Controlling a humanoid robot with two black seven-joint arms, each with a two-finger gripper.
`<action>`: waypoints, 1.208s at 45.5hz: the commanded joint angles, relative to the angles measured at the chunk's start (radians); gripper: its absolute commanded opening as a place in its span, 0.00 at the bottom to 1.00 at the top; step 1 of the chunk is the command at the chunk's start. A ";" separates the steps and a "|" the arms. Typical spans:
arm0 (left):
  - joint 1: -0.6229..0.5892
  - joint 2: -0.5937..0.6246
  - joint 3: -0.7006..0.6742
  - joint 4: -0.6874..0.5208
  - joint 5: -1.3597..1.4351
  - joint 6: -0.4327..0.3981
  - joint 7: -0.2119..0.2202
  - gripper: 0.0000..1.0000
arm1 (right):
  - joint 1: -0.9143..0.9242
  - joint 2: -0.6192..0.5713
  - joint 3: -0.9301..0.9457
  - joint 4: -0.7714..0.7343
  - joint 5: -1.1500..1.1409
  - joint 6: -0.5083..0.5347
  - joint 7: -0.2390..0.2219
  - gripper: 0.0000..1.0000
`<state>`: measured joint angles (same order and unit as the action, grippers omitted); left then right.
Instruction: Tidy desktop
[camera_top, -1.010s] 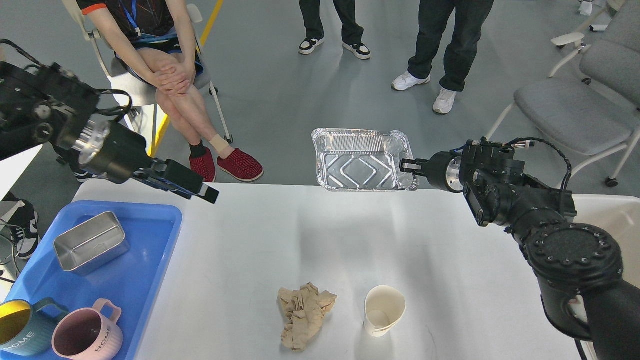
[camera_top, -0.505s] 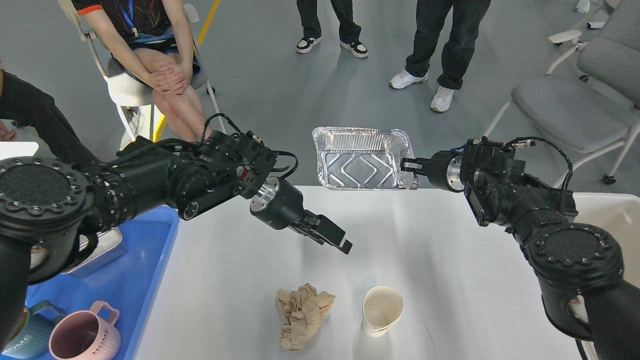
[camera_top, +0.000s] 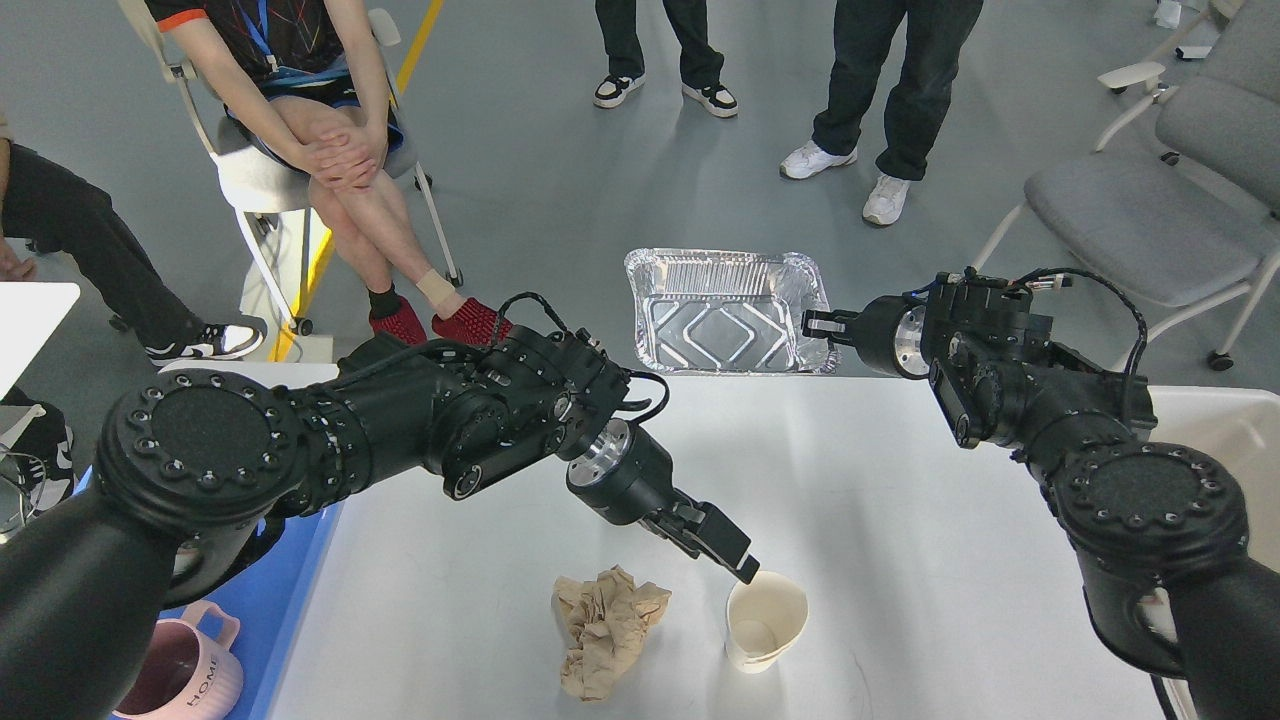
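In the upper middle, the right gripper (camera_top: 812, 324) is pinching the rim of an empty foil tray (camera_top: 725, 312) beyond the desktop (camera_top: 900, 520), while the left gripper (camera_top: 742, 566), its fingers pressed together, is hovering at the empty paper cup (camera_top: 765, 620) beside crumpled brown paper (camera_top: 605, 628).

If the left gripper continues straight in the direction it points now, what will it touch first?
Probably the paper cup: the left gripper points down-right at its near rim, though depth is unclear.
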<state>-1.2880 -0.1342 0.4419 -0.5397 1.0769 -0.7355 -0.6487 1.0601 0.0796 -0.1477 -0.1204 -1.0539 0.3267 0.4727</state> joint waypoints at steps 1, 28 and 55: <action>0.027 -0.005 0.018 0.020 0.001 0.008 0.003 0.78 | 0.000 -0.001 0.002 -0.001 0.000 0.000 0.001 0.00; 0.142 -0.041 0.011 0.101 -0.005 0.140 0.061 0.78 | -0.002 -0.001 0.002 -0.001 0.000 -0.003 0.001 0.00; 0.157 -0.039 0.003 0.099 -0.057 0.196 0.072 0.78 | -0.002 -0.017 0.004 -0.001 0.000 -0.003 0.001 0.00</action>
<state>-1.1199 -0.1734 0.4439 -0.4403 1.0450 -0.5173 -0.5739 1.0585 0.0632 -0.1441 -0.1212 -1.0539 0.3236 0.4741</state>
